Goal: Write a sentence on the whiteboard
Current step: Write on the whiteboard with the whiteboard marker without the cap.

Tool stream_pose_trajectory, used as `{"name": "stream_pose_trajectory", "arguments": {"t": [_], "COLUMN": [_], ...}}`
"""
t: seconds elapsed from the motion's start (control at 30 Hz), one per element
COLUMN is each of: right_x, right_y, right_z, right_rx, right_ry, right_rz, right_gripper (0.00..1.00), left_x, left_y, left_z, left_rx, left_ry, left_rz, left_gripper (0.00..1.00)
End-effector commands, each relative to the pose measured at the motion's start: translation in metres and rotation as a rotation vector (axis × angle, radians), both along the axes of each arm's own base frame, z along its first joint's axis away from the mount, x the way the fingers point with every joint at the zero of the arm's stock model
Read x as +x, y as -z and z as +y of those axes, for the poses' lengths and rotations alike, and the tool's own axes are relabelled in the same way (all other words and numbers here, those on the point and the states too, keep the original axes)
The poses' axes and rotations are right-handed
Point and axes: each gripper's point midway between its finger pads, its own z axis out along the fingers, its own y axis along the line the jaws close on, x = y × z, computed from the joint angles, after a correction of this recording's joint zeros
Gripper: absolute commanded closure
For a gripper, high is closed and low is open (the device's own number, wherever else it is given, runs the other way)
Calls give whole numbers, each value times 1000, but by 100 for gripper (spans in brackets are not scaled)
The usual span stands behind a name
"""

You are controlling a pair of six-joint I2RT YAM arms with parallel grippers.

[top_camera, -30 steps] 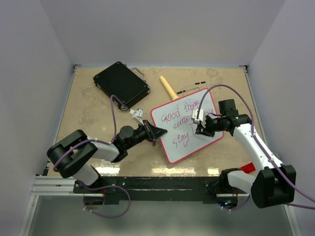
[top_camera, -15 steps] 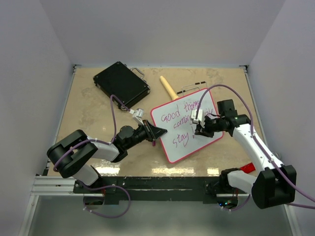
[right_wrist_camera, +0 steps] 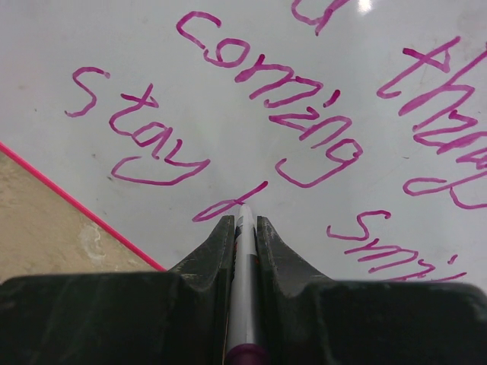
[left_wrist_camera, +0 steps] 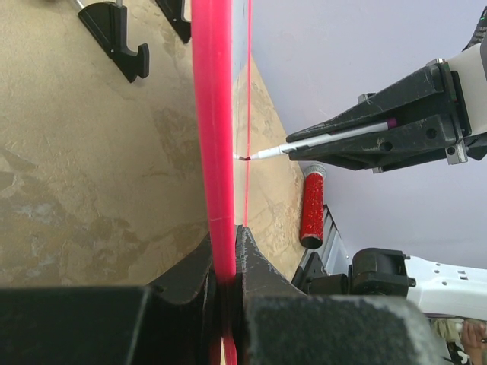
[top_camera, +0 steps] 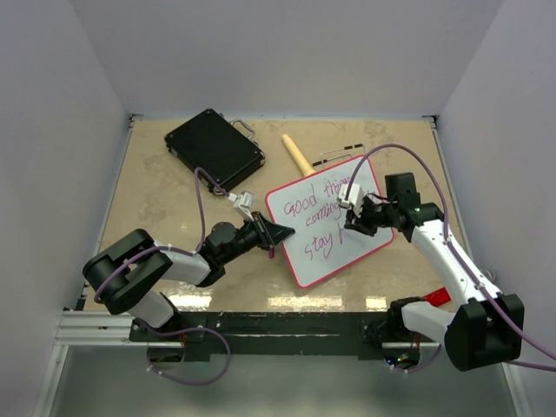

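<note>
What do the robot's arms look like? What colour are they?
The left arm and right arm are white tubes with chunky black joints. A thin purple cable loops along each. The left gripper and right gripper are black, with two pointed fingers each.

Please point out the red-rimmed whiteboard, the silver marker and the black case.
Glossy white red-rimmed whiteboard [top_camera: 314, 266]: top view, bare lower corner.
Thin silver marker [right_wrist_camera: 243, 289]: right wrist view, middle of barrel.
Black rectangular hard case [top_camera: 215, 149]: top view, lid centre.
</note>
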Motion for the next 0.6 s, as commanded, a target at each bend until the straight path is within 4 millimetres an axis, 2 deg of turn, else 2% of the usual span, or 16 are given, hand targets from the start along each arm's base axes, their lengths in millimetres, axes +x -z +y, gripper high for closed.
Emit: {"name": "stream_pose_trajectory", "arguments": {"t": [0.0, 0.2, 0.37, 0.57], "right_x": [25, 6, -10, -9], "right_y": [-17, -17, -9, -7], "right_z": [-7, 3, 6, 5], "right_rx": [-16, 13, 4, -1], "right_ry": [84, -20, -107, -102], "right_rz": [-116, -81, -32, -24], "right_gripper": [100, 100, 100, 100], "left_x": [-1, 0, 0, 0], "left_y": [-39, -40, -40, -40], "left_z": [-8, -7, -8, -9], "left_rx": [-74, -75, -74, -72], "left_ry": [35, 34, 35, 35], "left_rz": [-136, -139, -136, -137], "left_gripper": [100, 100, 100, 100]}}
